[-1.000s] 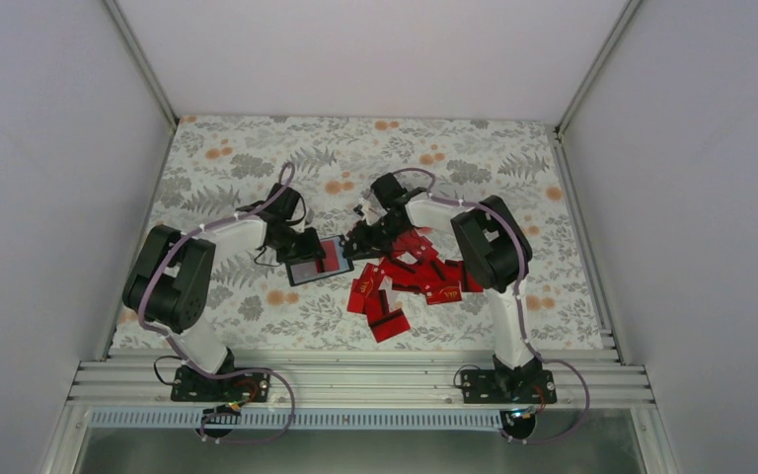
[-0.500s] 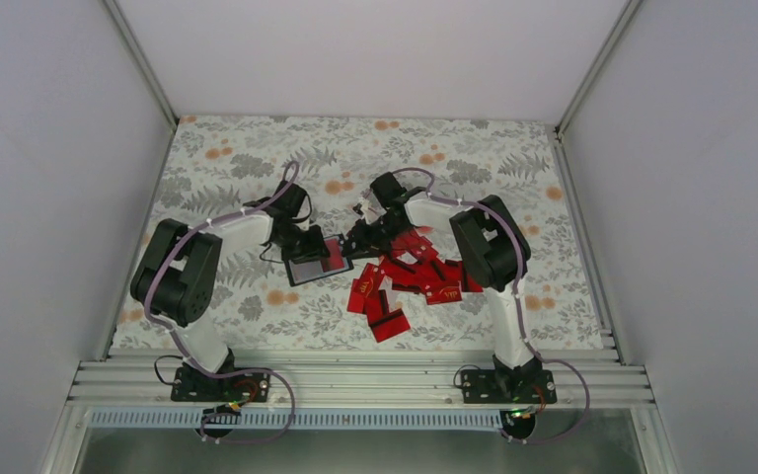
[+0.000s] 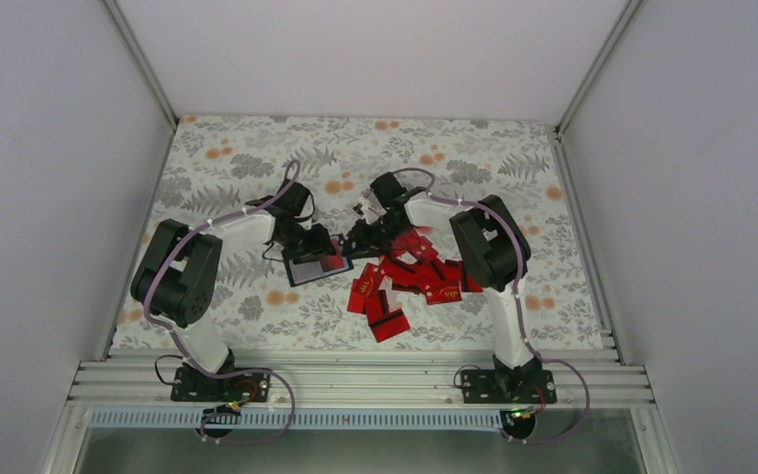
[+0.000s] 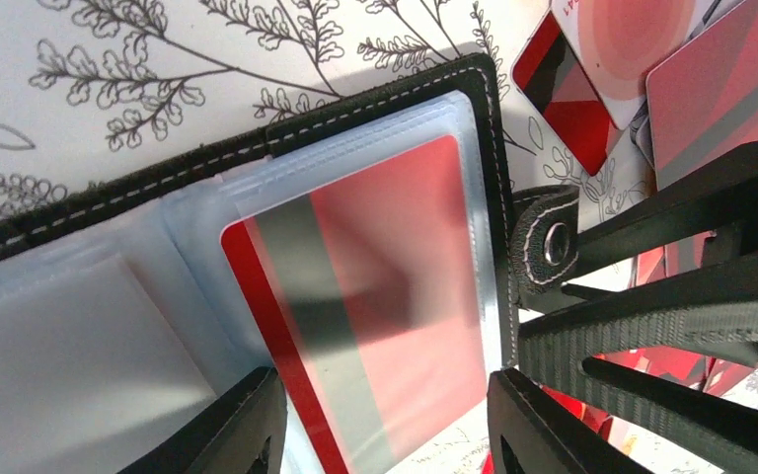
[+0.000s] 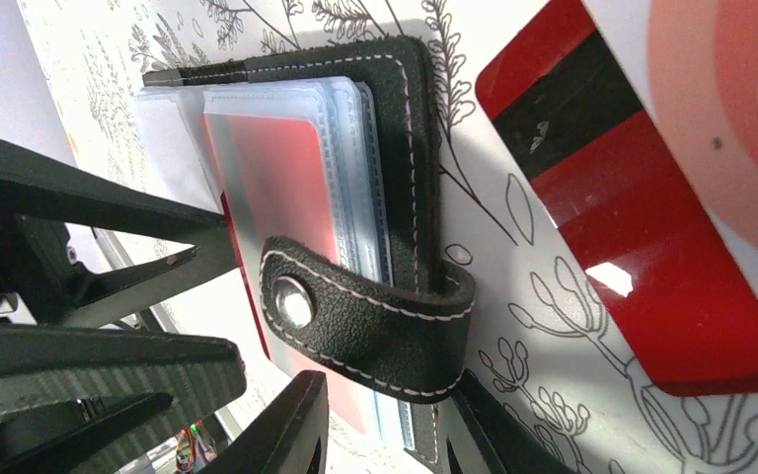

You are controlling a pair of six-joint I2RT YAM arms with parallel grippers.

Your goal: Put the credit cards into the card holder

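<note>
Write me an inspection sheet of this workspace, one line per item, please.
surface: floral table cover, flat.
card holder: open on the cover; one red striped card sits in a clear pocket.
credit cards: loose red pile right of the holder.
clutter: nothing seen.
left gripper: jaws apart, flanking the pocketed card.
right gripper: shut on the holder's snap tab.
cables: purple, run along both arms.
surroundings: white walls; metal rail by the arm bases.
</note>
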